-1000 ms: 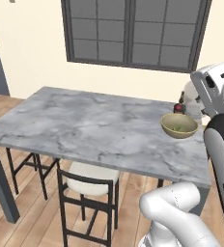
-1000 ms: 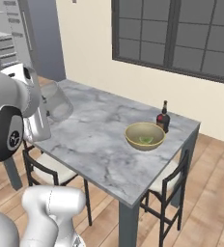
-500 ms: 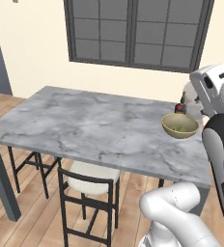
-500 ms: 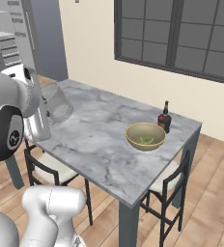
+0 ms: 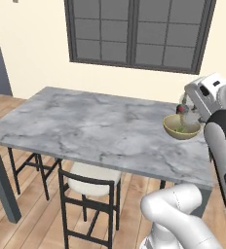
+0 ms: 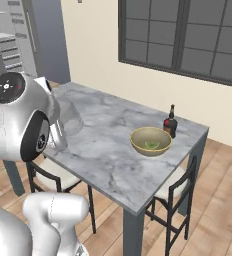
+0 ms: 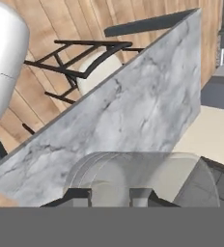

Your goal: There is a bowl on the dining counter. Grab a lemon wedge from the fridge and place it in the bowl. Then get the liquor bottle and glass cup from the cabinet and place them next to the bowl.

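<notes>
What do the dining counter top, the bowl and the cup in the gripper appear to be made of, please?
Dining counter: polished marble, going by its grey veining. Bowl: matte olive-tan glazed ceramic, perhaps. Glass cup: clear glass, since the counter shows through it.

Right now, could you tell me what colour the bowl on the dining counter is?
Olive-tan with a paler rim; the bowl shows best in the right base view.
</notes>
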Available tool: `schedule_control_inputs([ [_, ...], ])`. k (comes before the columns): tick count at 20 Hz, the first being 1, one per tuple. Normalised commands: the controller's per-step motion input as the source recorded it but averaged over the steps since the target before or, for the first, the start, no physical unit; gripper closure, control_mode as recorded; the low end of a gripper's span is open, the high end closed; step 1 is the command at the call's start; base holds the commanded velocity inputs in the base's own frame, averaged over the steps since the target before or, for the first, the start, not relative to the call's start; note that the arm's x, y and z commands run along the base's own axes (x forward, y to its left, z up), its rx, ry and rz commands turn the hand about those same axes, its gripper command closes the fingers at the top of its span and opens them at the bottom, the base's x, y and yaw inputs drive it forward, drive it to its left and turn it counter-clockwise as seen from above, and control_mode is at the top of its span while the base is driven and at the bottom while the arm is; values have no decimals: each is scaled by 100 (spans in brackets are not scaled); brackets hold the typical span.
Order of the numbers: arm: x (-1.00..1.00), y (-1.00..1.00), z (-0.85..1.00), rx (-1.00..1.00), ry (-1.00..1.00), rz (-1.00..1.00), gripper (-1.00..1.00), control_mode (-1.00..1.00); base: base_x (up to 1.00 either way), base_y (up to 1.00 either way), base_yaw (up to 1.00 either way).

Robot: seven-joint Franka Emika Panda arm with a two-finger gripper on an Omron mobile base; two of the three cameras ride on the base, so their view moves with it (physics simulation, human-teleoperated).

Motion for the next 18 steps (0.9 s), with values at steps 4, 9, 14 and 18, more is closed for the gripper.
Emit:
schedule_control_inputs([
  [4, 14, -23, -42, -5, 11, 26, 100, -100, 0, 0, 0],
  [9, 7, -28, -39, -4, 8, 29, 100, -100, 0, 0, 0],
  [14, 19, -23, -31, -2, 21, 23, 100, -100, 0, 0, 0],
  [18, 26, -27, -35, 0, 33, 16, 100, -100, 0, 0, 0],
])
